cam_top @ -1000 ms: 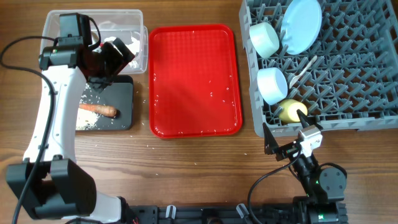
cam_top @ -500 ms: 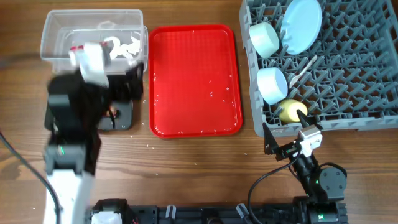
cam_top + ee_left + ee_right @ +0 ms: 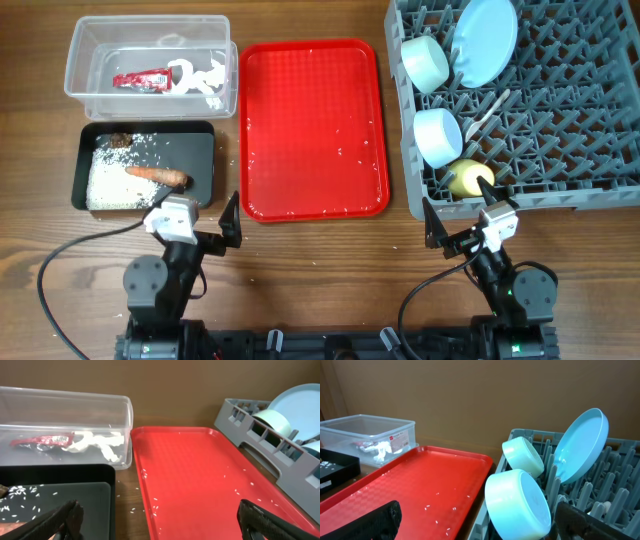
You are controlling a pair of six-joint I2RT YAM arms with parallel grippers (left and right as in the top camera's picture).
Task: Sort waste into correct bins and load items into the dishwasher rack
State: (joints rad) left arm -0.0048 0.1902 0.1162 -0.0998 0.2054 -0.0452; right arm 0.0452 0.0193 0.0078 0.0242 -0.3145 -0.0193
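Observation:
The clear bin [image 3: 80, 60] holds the red wrapper [image 3: 140, 78] and the white tissue [image 3: 205, 78]. The black bin [image 3: 200, 150] holds rice [image 3: 110, 180], the carrot-like stick [image 3: 158, 176] and a brown lump [image 3: 122, 139]. The grey rack [image 3: 560, 130] holds the plate [image 3: 484, 40], two bowls [image 3: 425, 62] [image 3: 437, 136], the yellow cup [image 3: 466, 178] and the white spoon [image 3: 487, 112]. My left gripper [image 3: 190, 222] [image 3: 160, 525] is open and empty in front of the black bin. My right gripper [image 3: 465, 225] [image 3: 480, 525] is open and empty in front of the rack.
The flat red tray [image 3: 312, 130] lies between the bins and the rack with a few rice grains on it. A few grains lie on the wood beside the black bin. Both arms are held up at the table's front edge.
My left arm has drawn back from over the bins to the front of the table, so both bins now show. The right arm has not moved.

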